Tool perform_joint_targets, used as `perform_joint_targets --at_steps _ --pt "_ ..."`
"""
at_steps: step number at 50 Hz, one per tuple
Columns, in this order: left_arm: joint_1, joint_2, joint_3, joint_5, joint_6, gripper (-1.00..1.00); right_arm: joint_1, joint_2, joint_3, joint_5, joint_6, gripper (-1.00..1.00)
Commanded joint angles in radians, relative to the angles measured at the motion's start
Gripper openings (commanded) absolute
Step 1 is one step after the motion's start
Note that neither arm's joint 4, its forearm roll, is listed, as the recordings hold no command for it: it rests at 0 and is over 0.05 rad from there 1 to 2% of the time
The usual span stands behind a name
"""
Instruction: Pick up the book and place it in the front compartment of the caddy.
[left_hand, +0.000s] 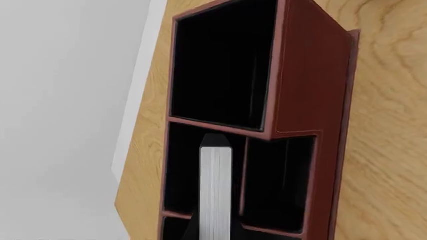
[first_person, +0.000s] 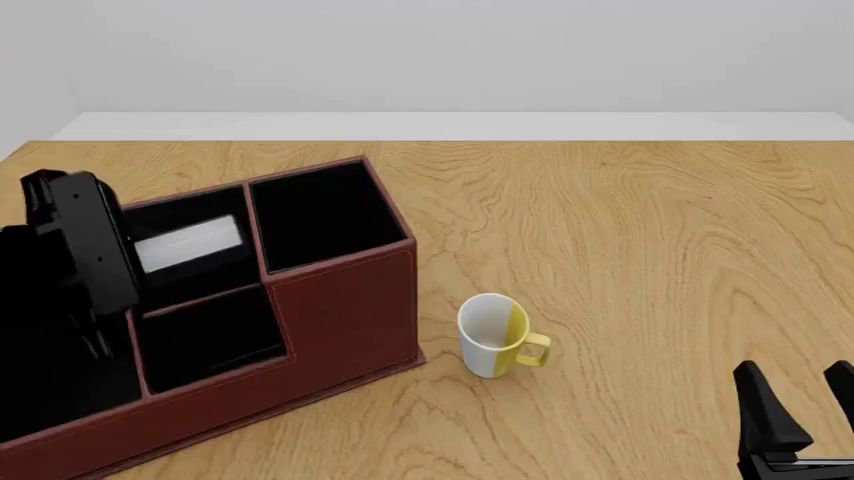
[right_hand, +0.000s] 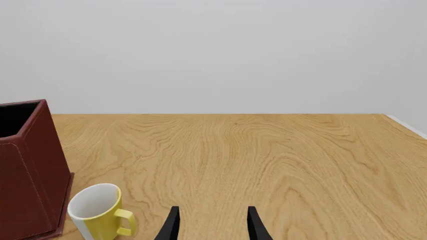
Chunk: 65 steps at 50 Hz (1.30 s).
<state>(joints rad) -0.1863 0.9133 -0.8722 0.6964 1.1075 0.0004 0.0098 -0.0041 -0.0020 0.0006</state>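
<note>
The reddish-brown caddy (first_person: 334, 320) stands at the table's left, with black-lined slots. It also shows in the left wrist view (left_hand: 310, 75) and at the edge of the right wrist view (right_hand: 27, 175). My left gripper (left_hand: 215, 222) is shut on the black book (left_hand: 215, 185), whose white page edge faces the camera. The book (first_person: 187, 243) sits at the mouth of the middle slot, behind the front slot (first_person: 214, 335); I cannot tell how deep. My left arm (first_person: 74, 250) hides the caddy's left slots. My right gripper (first_person: 795, 372) is open and empty at the near right, also in its own view (right_hand: 213, 212).
A white-and-yellow mug (first_person: 497, 335) stands upright just right of the caddy's front corner, also in the right wrist view (right_hand: 97, 210). The caddy's large back slot (first_person: 327, 215) holds nothing. The table's left edge (left_hand: 137, 125) runs close beside the caddy.
</note>
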Motion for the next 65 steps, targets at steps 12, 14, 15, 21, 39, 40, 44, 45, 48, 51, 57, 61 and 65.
perform_joint_targets --at_steps 12,14,15,21,39,40,44,45,48,51,57,61,65 --pt "0.062 0.082 0.041 -0.127 0.045 -1.00 0.000 0.000 0.000 0.000 0.000 1.00" --pt "0.068 0.084 0.057 -0.141 0.053 -1.00 0.000 0.000 0.000 0.000 0.000 1.00" --pt "0.065 0.085 0.057 -0.142 0.048 -1.00 0.000 0.000 0.000 0.000 0.000 1.00" --pt "0.070 0.102 0.067 -0.168 0.043 -1.00 0.000 0.000 0.000 0.000 0.000 1.00" --pt "0.123 0.210 0.054 -0.291 0.083 1.00 0.000 0.000 0.000 0.000 0.000 1.00" --pt "0.125 0.213 0.052 -0.295 0.086 1.00 0.000 0.000 0.000 0.000 0.000 1.00" --pt "0.134 0.225 0.039 -0.300 0.093 1.00 0.000 0.000 0.000 0.000 0.000 1.00" --pt "0.134 0.224 0.039 -0.298 0.094 1.00 0.000 0.000 0.000 0.000 0.000 1.00" --pt "0.139 0.219 0.031 -0.295 0.103 1.00 0.000 0.000 0.000 0.000 0.000 1.00" --pt "0.150 0.220 0.028 -0.304 0.115 1.00 0.000 0.000 0.000 0.000 0.000 1.00" --pt "0.153 0.218 0.026 -0.306 0.119 1.00 0.000 0.000 0.000 0.000 0.000 1.00" --pt "0.143 0.202 -0.001 -0.275 0.114 1.00 0.000 0.000 0.000 0.000 0.000 1.00" --pt "0.120 0.159 -0.022 -0.222 0.103 1.00 0.000 0.000 0.000 0.000 0.000 1.00"
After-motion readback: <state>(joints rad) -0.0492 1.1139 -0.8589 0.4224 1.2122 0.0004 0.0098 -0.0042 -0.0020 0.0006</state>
